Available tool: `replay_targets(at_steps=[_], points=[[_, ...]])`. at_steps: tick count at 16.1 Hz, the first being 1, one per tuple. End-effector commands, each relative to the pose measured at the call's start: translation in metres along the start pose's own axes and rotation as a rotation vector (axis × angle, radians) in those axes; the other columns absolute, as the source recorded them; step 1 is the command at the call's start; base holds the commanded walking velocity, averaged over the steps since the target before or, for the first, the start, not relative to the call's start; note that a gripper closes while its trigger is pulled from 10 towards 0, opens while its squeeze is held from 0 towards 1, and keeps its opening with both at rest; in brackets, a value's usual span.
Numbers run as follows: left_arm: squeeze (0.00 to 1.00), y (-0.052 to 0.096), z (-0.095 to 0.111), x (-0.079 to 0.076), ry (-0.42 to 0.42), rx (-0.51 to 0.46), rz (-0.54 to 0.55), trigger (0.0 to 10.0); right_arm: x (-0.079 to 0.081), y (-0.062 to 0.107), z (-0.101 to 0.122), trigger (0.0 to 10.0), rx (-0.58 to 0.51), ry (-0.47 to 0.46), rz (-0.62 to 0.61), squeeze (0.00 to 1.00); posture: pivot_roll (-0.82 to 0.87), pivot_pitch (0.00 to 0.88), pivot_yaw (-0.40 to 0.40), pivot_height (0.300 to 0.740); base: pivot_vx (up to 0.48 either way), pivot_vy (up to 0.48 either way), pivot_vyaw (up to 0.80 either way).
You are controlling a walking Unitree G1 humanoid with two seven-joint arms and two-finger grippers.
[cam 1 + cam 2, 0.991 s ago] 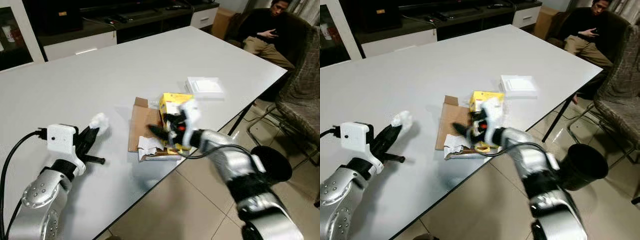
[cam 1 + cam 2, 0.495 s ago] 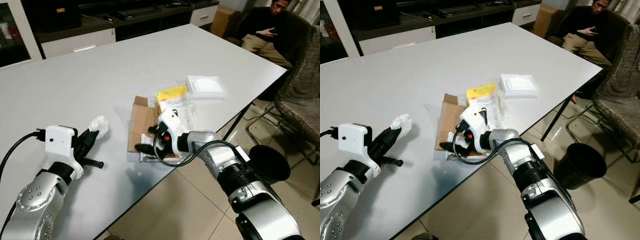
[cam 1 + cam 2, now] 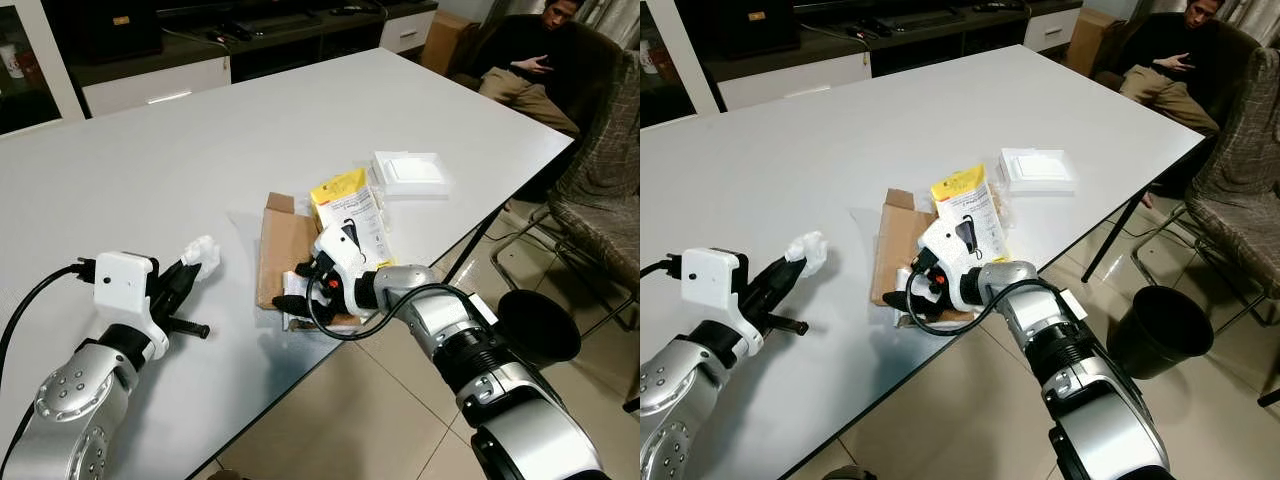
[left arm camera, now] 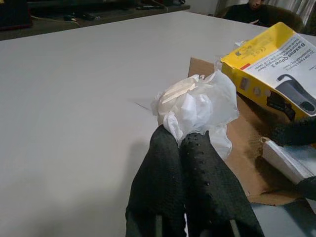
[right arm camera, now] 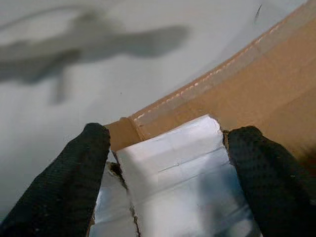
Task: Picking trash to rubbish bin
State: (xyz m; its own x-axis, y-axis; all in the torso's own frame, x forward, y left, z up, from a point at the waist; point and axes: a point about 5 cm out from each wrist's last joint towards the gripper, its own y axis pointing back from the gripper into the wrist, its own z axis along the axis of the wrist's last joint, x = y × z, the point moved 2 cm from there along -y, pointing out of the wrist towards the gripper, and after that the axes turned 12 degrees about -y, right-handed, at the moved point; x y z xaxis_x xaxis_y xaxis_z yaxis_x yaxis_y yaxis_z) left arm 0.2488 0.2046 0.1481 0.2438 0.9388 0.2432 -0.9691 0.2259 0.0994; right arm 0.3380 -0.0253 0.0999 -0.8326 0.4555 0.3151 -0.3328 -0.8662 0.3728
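Observation:
My left gripper [image 4: 182, 143] is shut on a crumpled white wad of tissue [image 4: 195, 103], held just above the white table [image 3: 200, 140] at its near left [image 3: 203, 250]. A flat piece of brown cardboard [image 3: 283, 245] lies near the table's front edge, and a yellow package [image 3: 350, 205] leans on its far side. On the cardboard's near edge is a torn white wrapper [image 5: 173, 168]. My right gripper [image 3: 295, 290] is open, with one black finger [image 5: 74, 182] on each side of that wrapper.
A flat white box [image 3: 410, 172] rests near the table's right edge. On the tiled floor to the right stands a black rubbish bin [image 3: 1160, 330]. Behind it are a fabric chair [image 3: 600, 200] and a seated person [image 3: 525, 65]. A low cabinet [image 3: 150, 75] runs along the back.
My right gripper has swung from the yellow package down to the cardboard's near edge, around the white wrapper. The yellow package now lies tilted and uncovered. The left arm has barely moved.

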Motion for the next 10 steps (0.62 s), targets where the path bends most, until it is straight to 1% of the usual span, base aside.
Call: replay_targets(at_steps=[1, 10], points=[[0.00, -0.0023, 0.0069, -0.0042, -0.009, -0.019, -0.029, 0.0, -0.0054, 0.0034, -0.0115, 0.0, 0.038, -0.028, -0.015, 0.00, 0.11, 0.061, -0.100, 0.740, 0.000, 0.000, 0.00], [0.00, -0.0043, 0.0068, -0.0035, -0.019, -0.019, -0.021, 0.0, -0.0081, 0.0034, -0.0080, 0.0, 0.013, -0.012, -0.027, 0.00, 0.11, 0.060, -0.097, 0.740, 0.000, 0.000, 0.00]])
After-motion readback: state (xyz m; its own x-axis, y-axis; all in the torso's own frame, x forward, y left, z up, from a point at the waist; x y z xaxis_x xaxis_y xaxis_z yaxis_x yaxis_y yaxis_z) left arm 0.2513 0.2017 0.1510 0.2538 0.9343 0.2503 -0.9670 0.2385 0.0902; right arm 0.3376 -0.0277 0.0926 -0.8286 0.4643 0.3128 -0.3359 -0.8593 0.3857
